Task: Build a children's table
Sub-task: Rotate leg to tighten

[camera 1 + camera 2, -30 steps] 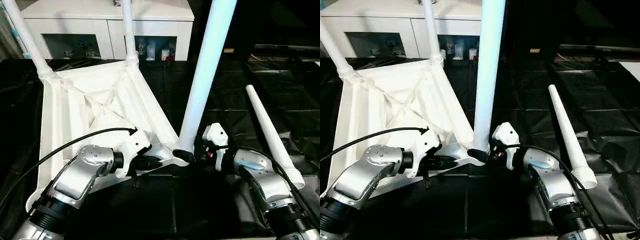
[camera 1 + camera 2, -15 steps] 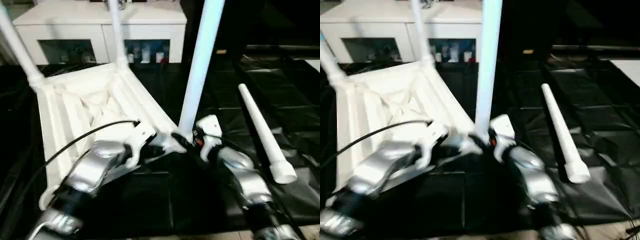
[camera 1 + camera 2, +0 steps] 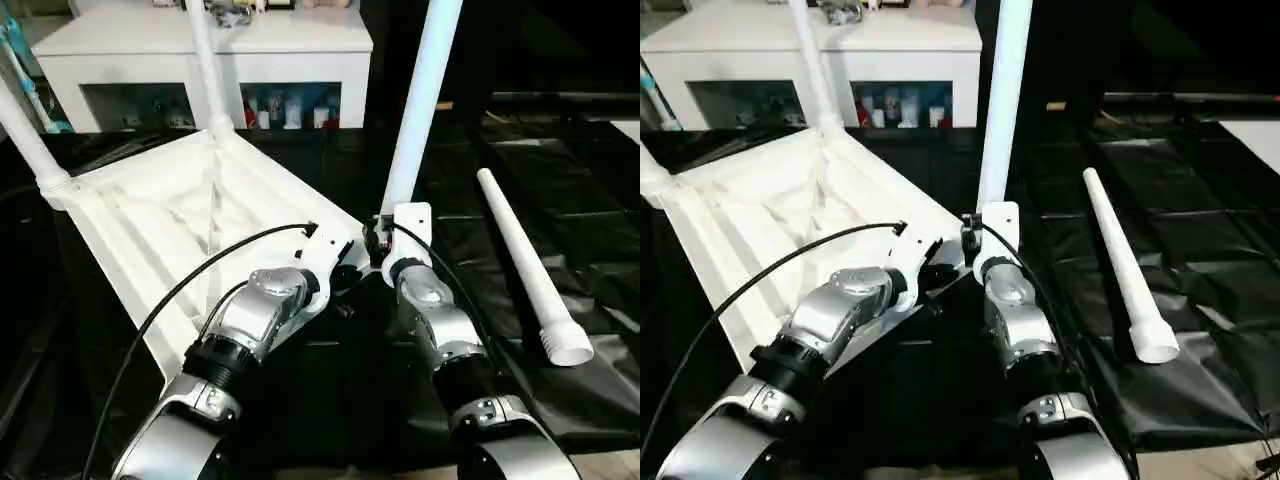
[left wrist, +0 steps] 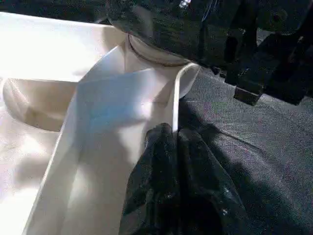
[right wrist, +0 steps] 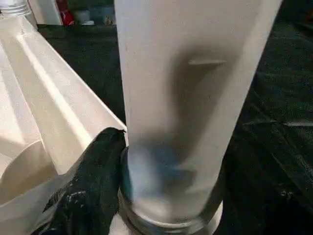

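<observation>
I am looking down at the children's table top (image 3: 170, 225), which is lying upside down on the black sheeting (image 3: 600, 200) with its ribbed underside facing up. Two legs are already standing in the far corner sockets: one far leg (image 3: 203, 62) near the middle and another far-left leg (image 3: 25, 130) at the picture's left edge.

My right hand (image 3: 378, 243) is clenching around the base of the upright leg (image 3: 418, 105) at the near right corner; the right wrist view is showing one black finger (image 5: 85, 196) pressing against the tube just above its collar, where it is sitting in the corner socket (image 4: 156, 51).

My left hand (image 3: 335, 280) is gripping the edge of the table top right beside that same corner; in the left wrist view the black fingers (image 4: 166, 191) are pinching the thin white rim (image 4: 175, 105) between them.

The fourth leg, the loose leg (image 3: 525, 265), is lying flat on the sheeting to the right, well apart from the table top, with its wide collared end nearest me.

Behind the work, a white cabinet (image 3: 210, 55) with glass doors is standing, with small items showing inside.
</observation>
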You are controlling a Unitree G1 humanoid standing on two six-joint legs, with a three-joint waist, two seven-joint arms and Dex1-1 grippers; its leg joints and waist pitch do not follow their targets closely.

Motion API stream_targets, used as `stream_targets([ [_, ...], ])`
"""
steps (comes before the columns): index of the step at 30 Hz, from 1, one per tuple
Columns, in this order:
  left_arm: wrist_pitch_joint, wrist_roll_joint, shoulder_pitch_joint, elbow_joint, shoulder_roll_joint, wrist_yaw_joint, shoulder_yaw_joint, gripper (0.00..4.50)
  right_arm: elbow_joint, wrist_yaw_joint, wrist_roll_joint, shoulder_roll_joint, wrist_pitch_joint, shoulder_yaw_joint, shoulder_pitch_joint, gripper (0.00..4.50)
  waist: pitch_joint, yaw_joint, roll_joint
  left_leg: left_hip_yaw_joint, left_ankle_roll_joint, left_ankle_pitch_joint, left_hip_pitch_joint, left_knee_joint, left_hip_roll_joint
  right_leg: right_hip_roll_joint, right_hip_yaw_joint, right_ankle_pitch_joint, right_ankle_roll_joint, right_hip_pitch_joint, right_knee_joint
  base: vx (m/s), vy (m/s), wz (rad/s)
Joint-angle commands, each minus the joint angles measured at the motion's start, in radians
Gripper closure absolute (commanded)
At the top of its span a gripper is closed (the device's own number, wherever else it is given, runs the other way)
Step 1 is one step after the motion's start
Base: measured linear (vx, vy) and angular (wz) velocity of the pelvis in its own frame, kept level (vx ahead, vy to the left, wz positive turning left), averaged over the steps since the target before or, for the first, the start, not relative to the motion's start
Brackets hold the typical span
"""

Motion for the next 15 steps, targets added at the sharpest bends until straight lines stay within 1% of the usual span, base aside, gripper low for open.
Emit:
stream_targets([
  [1,-0.002,0.023,0.000,0.050,0.014,0.022,0.019,4.50,0.036,0.036,0.058,0.039,0.006,-0.005,0.011,1.18,-0.057,0.002,0.003,-0.021,0.034,-0.297,0.002,-0.081,0.037,-0.081,0.045,-0.405,-0.136,0.040,-0.103,0.000,0.000,0.00],
  [2,-0.004,0.024,0.003,0.052,0.020,0.015,0.014,4.50,0.032,0.054,0.054,0.032,0.003,0.003,0.009,1.08,-0.057,0.001,0.002,-0.022,0.034,-0.301,0.001,-0.082,0.037,-0.080,0.044,-0.419,-0.132,0.040,-0.103,0.000,0.000,0.00],
  [4,-0.002,0.024,0.008,0.050,0.026,0.007,0.010,4.50,0.019,0.068,0.050,0.024,-0.006,0.010,0.011,0.84,-0.055,-0.003,0.001,-0.025,0.034,-0.298,-0.008,-0.085,0.037,-0.081,0.042,-0.442,-0.121,0.046,-0.103,0.000,0.000,0.00],
  [5,-0.006,0.029,0.016,0.044,0.041,-0.011,0.000,4.50,-0.009,0.098,0.028,0.000,-0.013,0.035,0.015,0.77,-0.056,-0.002,0.000,-0.023,0.035,-0.295,-0.006,-0.082,0.036,-0.083,0.043,-0.472,-0.108,0.042,-0.108,0.000,0.000,0.00],
  [6,-0.007,0.031,0.019,0.041,0.046,-0.017,-0.004,4.50,-0.018,0.105,0.018,-0.008,-0.016,0.042,0.016,0.72,-0.056,-0.001,0.000,-0.024,0.036,-0.291,-0.004,-0.082,0.036,-0.083,0.043,-0.474,-0.106,0.041,-0.109,0.000,0.000,0.00],
  [8,-0.015,0.032,0.035,0.023,0.066,-0.045,-0.013,4.50,-0.070,0.123,-0.008,-0.039,-0.013,0.063,0.034,0.47,-0.058,0.000,0.000,-0.023,0.039,-0.267,-0.008,-0.082,0.037,-0.083,0.045,-0.457,-0.110,0.042,-0.107,0.000,0.000,0.00],
  [9,-0.017,0.032,0.037,0.021,0.068,-0.049,-0.014,4.50,-0.077,0.126,-0.009,-0.042,-0.012,0.065,0.037,0.47,-0.059,0.002,-0.002,-0.020,0.042,-0.248,-0.008,-0.080,0.036,-0.082,0.048,-0.438,-0.112,0.042,-0.106,0.000,0.000,0.00],
  [10,-0.020,0.032,0.042,0.015,0.073,-0.057,-0.016,4.50,-0.094,0.134,-0.011,-0.050,-0.010,0.067,0.044,0.47,-0.060,0.003,-0.001,-0.020,0.045,-0.240,-0.006,-0.081,0.037,-0.083,0.049,-0.425,-0.116,0.042,-0.105,0.000,0.000,0.00],
  [11,-0.035,0.033,0.057,-0.001,0.092,-0.089,-0.027,4.50,-0.151,0.177,-0.002,-0.072,-0.009,0.067,0.071,0.47,-0.061,0.004,-0.001,-0.019,0.051,-0.229,-0.008,-0.081,0.039,-0.082,0.049,-0.398,-0.124,0.044,-0.103,0.000,0.000,0.00],
  [12,-0.062,0.037,0.069,-0.015,0.108,-0.123,-0.041,4.50,-0.192,0.217,0.001,-0.096,-0.011,0.075,0.092,0.47,-0.062,0.007,-0.002,-0.019,0.061,-0.206,-0.012,-0.081,0.040,-0.081,0.050,-0.355,-0.130,0.047,-0.098,0.000,0.000,0.00],
  [13,-0.081,0.040,0.077,-0.026,0.119,-0.146,-0.051,4.50,-0.220,0.244,0.004,-0.114,-0.011,0.080,0.107,0.47,-0.061,0.007,-0.001,-0.018,0.063,-0.201,-0.012,-0.081,0.042,-0.081,0.052,-0.335,-0.136,0.047,-0.095,0.000,0.000,0.00],
  [14,-0.060,0.034,0.092,-0.052,0.136,-0.172,-0.056,4.50,-0.265,0.289,0.007,-0.146,-0.014,0.085,0.135,0.47,-0.064,0.007,0.001,-0.018,0.064,-0.187,-0.010,-0.080,0.045,-0.081,0.052,-0.295,-0.152,0.048,-0.089,0.000,0.000,0.00],
  [15,-0.078,0.034,0.102,-0.071,0.152,-0.205,-0.070,4.50,-0.286,0.326,0.016,-0.168,-0.012,0.087,0.149,0.47,-0.063,0.009,-0.002,-0.014,0.069,-0.179,-0.009,-0.078,0.044,-0.079,0.053,-0.269,-0.164,0.047,-0.088,0.000,0.000,0.00],
])
